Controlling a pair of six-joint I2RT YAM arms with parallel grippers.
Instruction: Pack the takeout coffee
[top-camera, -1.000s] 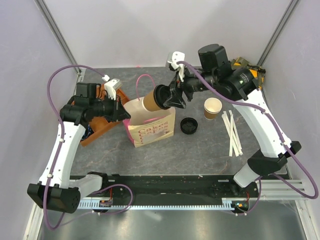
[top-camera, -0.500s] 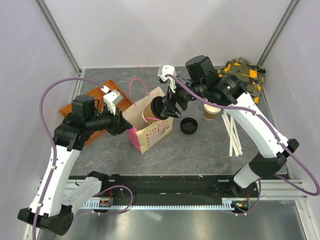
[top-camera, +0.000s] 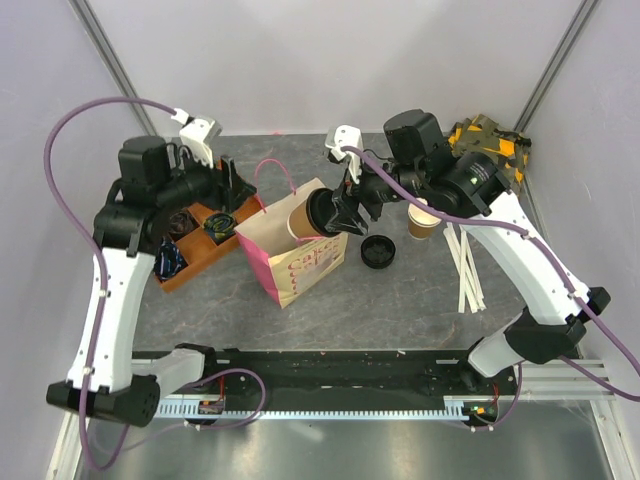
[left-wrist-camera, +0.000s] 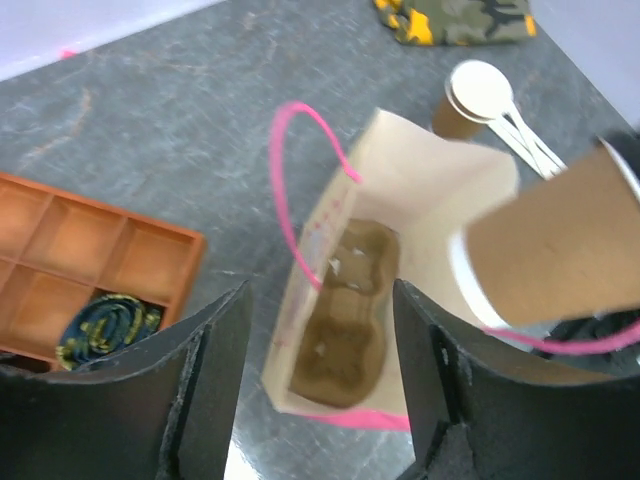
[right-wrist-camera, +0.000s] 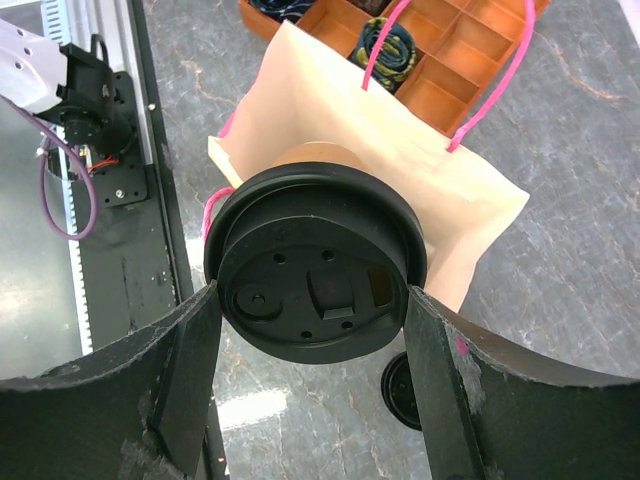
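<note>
Packing station, left to right. An orange compartment tray (top-camera: 190, 255) sits at the left of the counter (top-camera: 400, 300), close beside the paper bag. The left gripper (top-camera: 236, 183) hovers above and just left of the paper bag (top-camera: 305, 265), its jaws released and empty. From there its wrist camera looks straight down the bag's open mouth, where a brown moulded cup carrier (left-wrist-camera: 345, 310) lies on the floor. The bag stands upright with its pink handles (top-camera: 285, 165) splayed, leaving the mouth clear. The takeout coffee (top-camera: 303, 215) is in the air over the bag's right edge. It is tilted with its base toward the opening and its black lid toward the right gripper (top-camera: 340, 205), whose jaws are clenched on its lidded end. This attitude probably serves to lead the base in first. To the right, untouched on the counter, are a loose black lid (top-camera: 378, 251), a lidless cup (top-camera: 425, 217) and wooden stirrers (top-camera: 465, 265).
</note>
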